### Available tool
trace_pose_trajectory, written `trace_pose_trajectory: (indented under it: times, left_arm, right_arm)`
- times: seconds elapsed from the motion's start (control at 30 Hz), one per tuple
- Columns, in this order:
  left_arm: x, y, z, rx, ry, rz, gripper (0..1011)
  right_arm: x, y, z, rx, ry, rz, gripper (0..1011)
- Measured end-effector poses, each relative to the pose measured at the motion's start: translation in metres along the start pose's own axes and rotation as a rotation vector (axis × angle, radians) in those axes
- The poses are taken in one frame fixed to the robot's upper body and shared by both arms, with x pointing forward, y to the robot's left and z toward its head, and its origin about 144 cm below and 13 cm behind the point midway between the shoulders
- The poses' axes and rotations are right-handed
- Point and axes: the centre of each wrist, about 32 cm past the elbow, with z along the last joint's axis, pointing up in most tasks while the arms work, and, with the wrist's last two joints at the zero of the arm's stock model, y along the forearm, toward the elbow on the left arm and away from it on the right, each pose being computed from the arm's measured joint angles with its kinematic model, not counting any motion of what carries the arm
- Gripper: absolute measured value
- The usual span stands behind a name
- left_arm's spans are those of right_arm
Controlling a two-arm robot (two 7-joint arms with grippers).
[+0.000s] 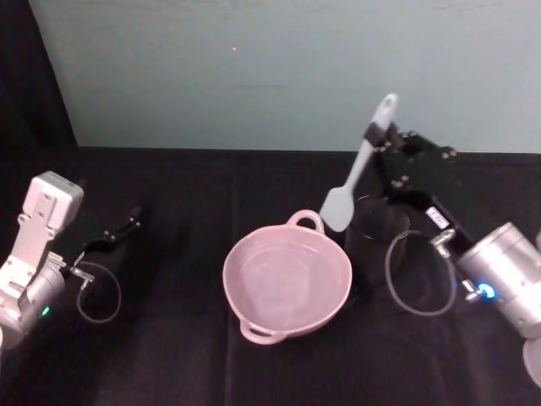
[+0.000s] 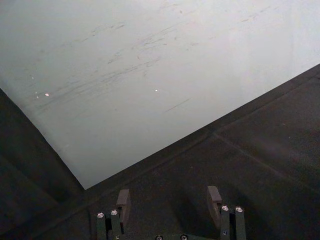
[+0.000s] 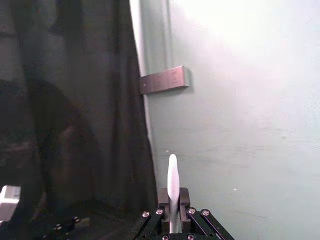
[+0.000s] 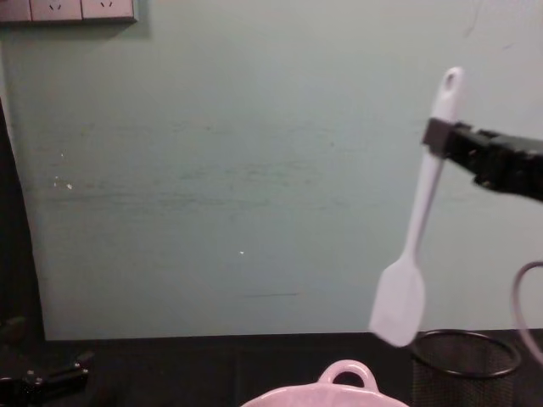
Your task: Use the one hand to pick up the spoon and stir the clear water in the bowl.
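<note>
- The spoon is gripped high on its handle by the right claw, whose fingers are closed on it just below the hole at the tip.
- The spoon is held up in the air, almost upright with a slight tilt, scoop end down; the scoop hangs above and just beyond the far right of the bowl's rim, apart from it.
- The bowl is set on the black bench, with one looped handle on its far rim and one on its near rim.
- A black mesh cup stands just to the right of the bowl, under the right arm.
- The left claw is held low, well to the left of the bowl, its fingers spread apart with nothing between them.
</note>
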Motion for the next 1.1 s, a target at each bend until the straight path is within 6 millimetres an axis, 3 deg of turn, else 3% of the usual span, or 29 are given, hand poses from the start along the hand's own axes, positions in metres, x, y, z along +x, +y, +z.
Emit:
trace_pose_trajectory:
  times: [0.23,0.47,0.83,1.1]
  left_arm:
    - [0.0,0.0,0.0,0.0,0.0,0.0,1005]
    - [0.0,0.0,0.0,0.0,0.0,0.0,1005]
    - [0.0,0.0,0.0,0.0,0.0,0.0,1005]
    - [0.0,0.0,0.0,0.0,0.0,0.0,1005]
  right_arm:
    - [0.017,-0.012,0.01,-0.012,0.024,-0.073,120]
    - [0.034,-0.018,0.004,-0.037,0.056,-0.133,121]
    - [0.052,-0.01,-0.013,-0.058,0.105,-0.177,120]
    - [0.053,-0.003,-0.024,-0.081,0.148,-0.185,120]
